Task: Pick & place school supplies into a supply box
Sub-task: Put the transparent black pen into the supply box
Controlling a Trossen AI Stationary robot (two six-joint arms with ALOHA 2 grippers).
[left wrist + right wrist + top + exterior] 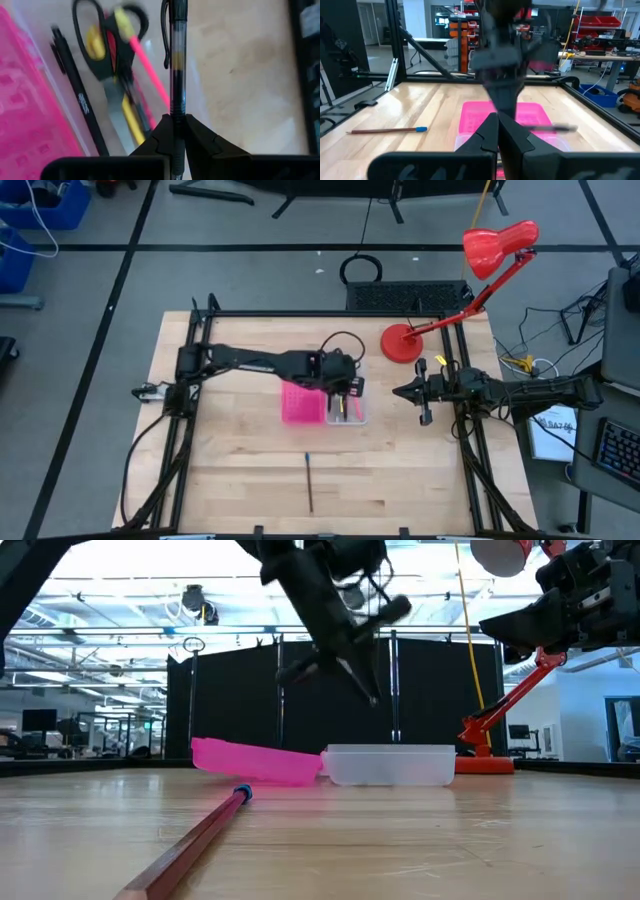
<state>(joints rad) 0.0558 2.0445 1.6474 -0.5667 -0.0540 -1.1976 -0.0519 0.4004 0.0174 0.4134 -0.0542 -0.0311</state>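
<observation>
Left gripper [178,131] hovers over the supply box [347,409], fingers clenched on a black pen [178,55]; scissors [102,47] and other pens already inside. Placing step: next, probably lower and release. Pencil [309,482] left on table [230,470]. Right gripper [424,392] waits at the table's right side; fingers look closed on nothing.

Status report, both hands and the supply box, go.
Left hand shut on black pen, above supply box. Right hand parked beside the box. Scissors already in box. Pencil still on table.
</observation>
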